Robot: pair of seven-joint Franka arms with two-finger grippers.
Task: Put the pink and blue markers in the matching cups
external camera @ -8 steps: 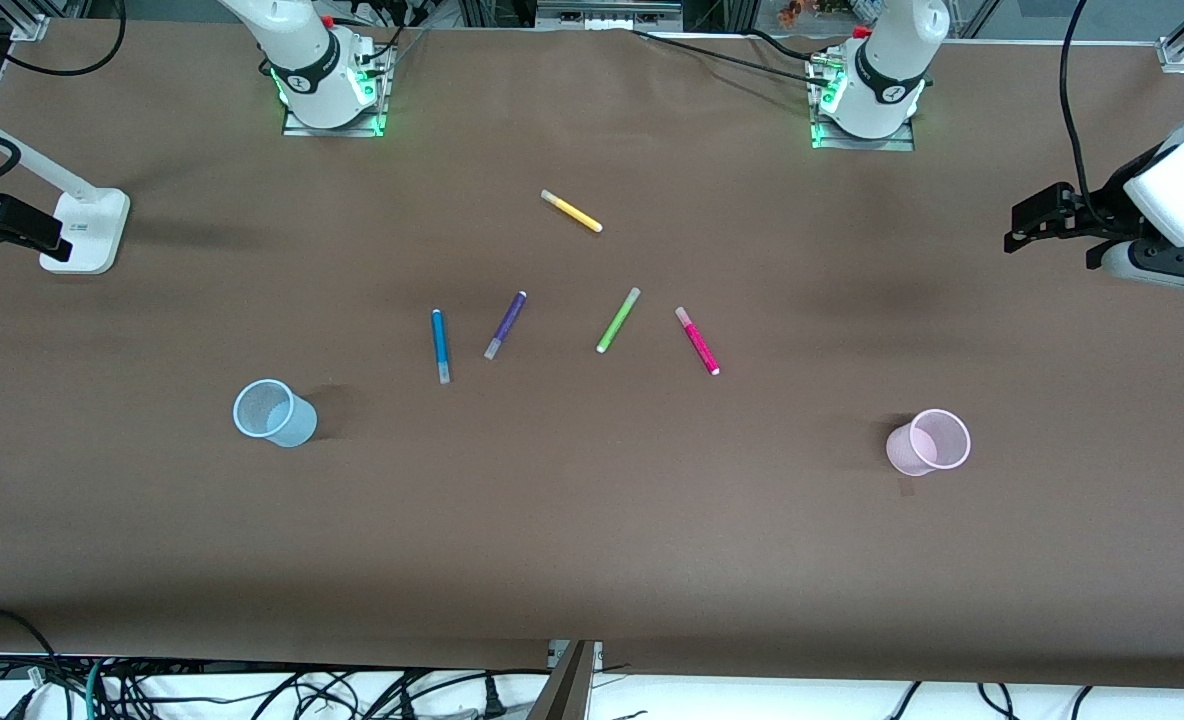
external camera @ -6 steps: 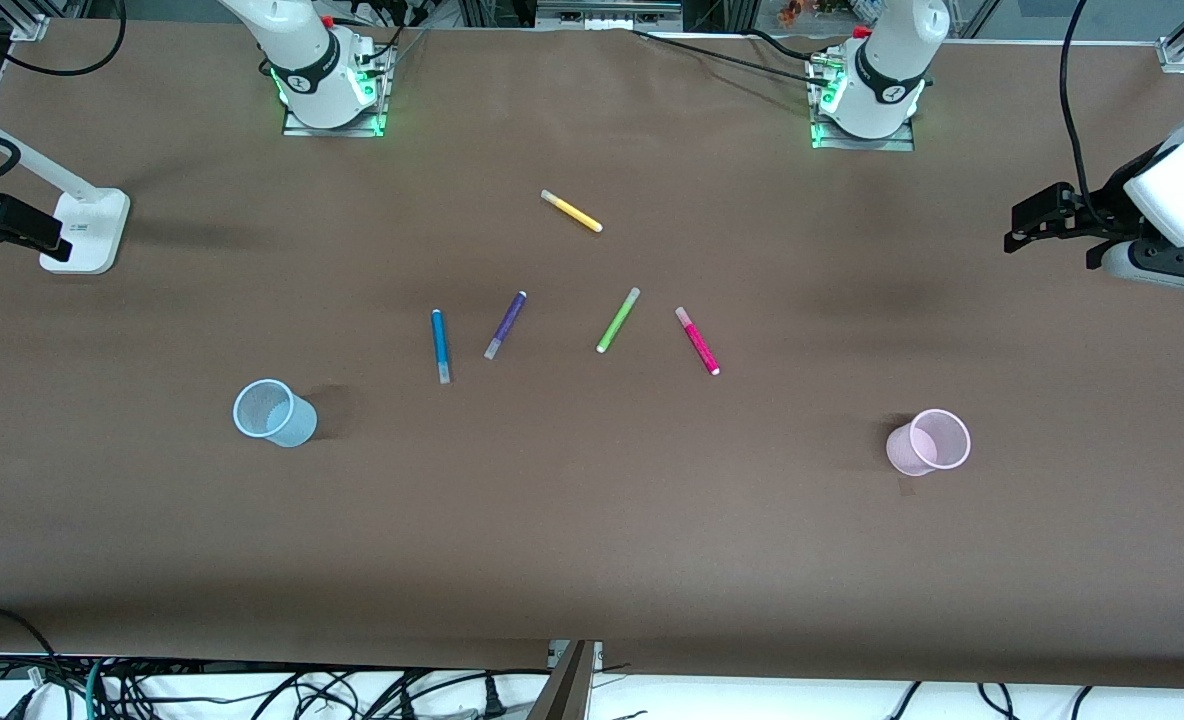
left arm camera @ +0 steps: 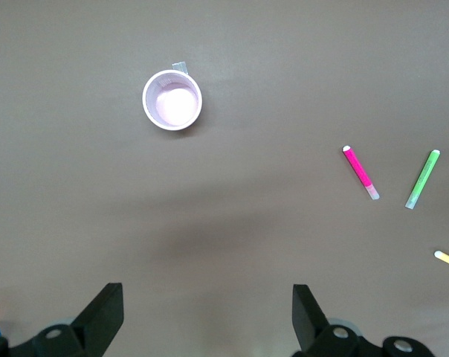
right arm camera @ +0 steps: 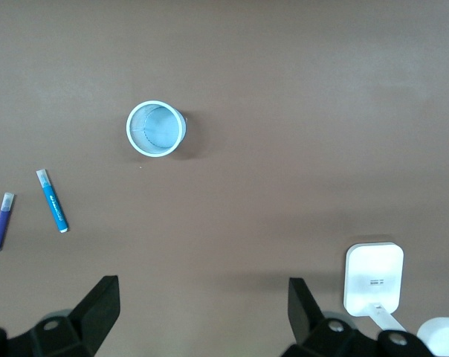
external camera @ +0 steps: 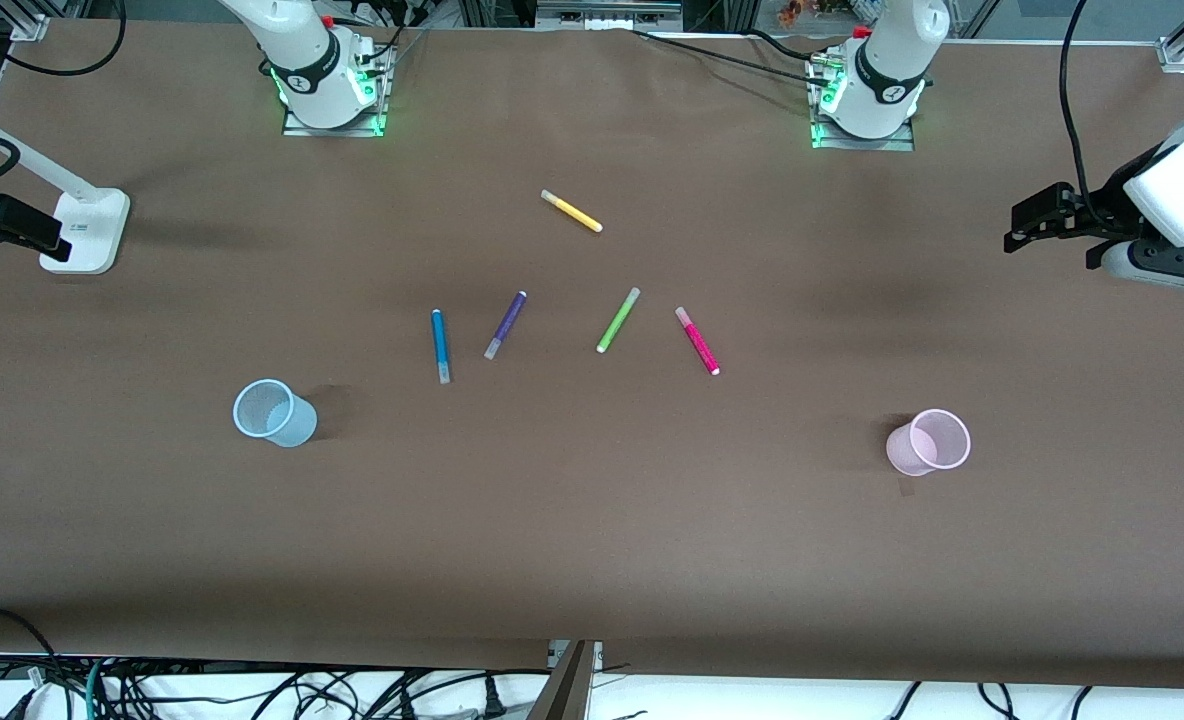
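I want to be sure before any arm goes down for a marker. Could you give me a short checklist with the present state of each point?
1. Pink marker lies flat on the table, touching nothing: ok.
2. Blue marker lies flat, apart from the purple pen: ok.
3. Pink cup upright, opening up, nothing inside: ok.
4. Blue cup upright, opening up, nothing inside: ok.
5. Left claw open and holding nothing, high over the table near the pink cup: ok.
6. Right claw open and holding nothing, high over the table near the blue cup: ok.
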